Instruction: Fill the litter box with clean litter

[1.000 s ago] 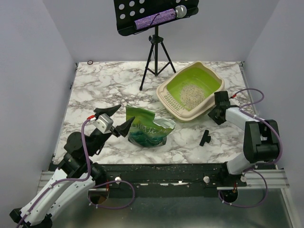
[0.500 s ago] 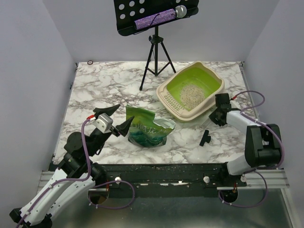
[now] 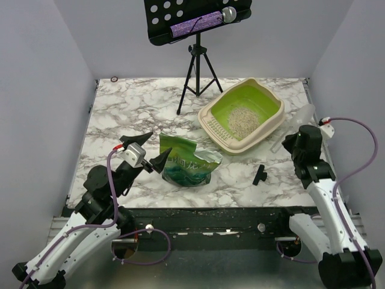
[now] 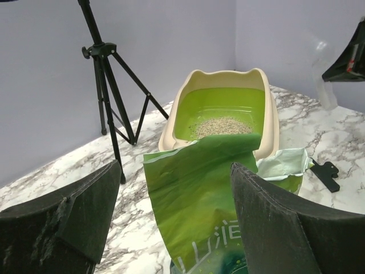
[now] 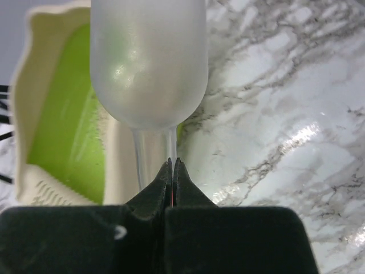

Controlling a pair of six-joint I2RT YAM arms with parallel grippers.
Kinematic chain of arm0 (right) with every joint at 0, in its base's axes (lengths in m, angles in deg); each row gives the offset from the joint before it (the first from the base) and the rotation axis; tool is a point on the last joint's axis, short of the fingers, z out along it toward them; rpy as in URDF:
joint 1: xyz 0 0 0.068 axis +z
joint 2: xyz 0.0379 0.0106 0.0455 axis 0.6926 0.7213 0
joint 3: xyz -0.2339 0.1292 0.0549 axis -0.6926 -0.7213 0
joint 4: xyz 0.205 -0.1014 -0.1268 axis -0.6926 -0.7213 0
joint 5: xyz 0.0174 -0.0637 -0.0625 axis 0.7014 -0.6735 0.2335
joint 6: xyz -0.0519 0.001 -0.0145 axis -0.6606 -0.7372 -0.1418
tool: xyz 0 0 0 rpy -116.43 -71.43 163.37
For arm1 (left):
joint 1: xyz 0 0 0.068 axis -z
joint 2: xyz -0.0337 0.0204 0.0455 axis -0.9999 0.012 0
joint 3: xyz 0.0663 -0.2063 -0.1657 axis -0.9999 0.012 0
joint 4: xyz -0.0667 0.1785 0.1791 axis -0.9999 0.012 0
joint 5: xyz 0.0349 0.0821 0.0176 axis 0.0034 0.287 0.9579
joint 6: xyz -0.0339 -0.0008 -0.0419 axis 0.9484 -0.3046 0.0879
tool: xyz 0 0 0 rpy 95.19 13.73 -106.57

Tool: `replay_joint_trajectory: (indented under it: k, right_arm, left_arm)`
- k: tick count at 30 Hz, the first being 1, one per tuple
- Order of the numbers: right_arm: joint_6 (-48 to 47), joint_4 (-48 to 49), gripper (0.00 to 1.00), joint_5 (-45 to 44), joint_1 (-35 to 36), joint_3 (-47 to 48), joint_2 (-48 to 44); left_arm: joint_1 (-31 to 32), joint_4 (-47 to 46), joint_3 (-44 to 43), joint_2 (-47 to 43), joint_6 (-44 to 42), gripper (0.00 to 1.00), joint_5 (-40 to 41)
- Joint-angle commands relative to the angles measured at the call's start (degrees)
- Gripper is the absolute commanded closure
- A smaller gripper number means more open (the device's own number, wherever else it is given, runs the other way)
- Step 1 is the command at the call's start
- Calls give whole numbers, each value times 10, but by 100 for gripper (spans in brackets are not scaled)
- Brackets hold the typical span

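Beige plastic forms the litter box (image 3: pixel 242 117), which sits on the marble-patterned bench (image 3: pixel 138 117) toward the far right, its lime-green inside open to the top and its slotted strip along the near-left edge. A small heap of clean litter (image 3: pixel 242 120), pale grey-beige granules, lies in the middle of the tray floor and covers only part of it; the green bottom shows all round the heap. Just beside the box on its right, the right claw (image 5: pixel 171 166) has its two fingers pressed together on the thin handle of a frosted translucent scoop (image 5: pixel 148 60), whose rounded bowl is held above the bench near the box's right rim. From overhead the scoop (image 3: pixel 296 122) shows as a pale shape between the right arm and the tray. Nearer the front, a glossy green bag (image 3: pixel 186 161) stands crumpled on the bench, its torn top open toward the box. The left claw (image 3: pixel 147 150) hovers just left of the bag with its fingers (image 4: pixel 77 220) spread wide apart, holding nothing. A small black clip (image 3: pixel 259 174) lies on the bench between the bag and the right arm. Behind everything, a black tripod stand (image 3: pixel 195 66) rises at the far edge.
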Motion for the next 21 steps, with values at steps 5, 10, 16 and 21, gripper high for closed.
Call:
replay_joint_trajectory:
  k: [5,10,16,21]
  right_arm:
    - [-125,5,100,297,15,92,-62]
    - [-148,25,100,510,56,133,-36]
    - [-149,54,100,676,131,146,-21]
    - [-173,6,100,760,173,184,-10]
  left_arm:
    - [2,4,-57,3,2,14,-53]
    - [2,84,-130,46,-21,13,-123]
    - [2,136,-171,64,-76,11,-173]
    - [2,149,-188,83,-109,9,-227]
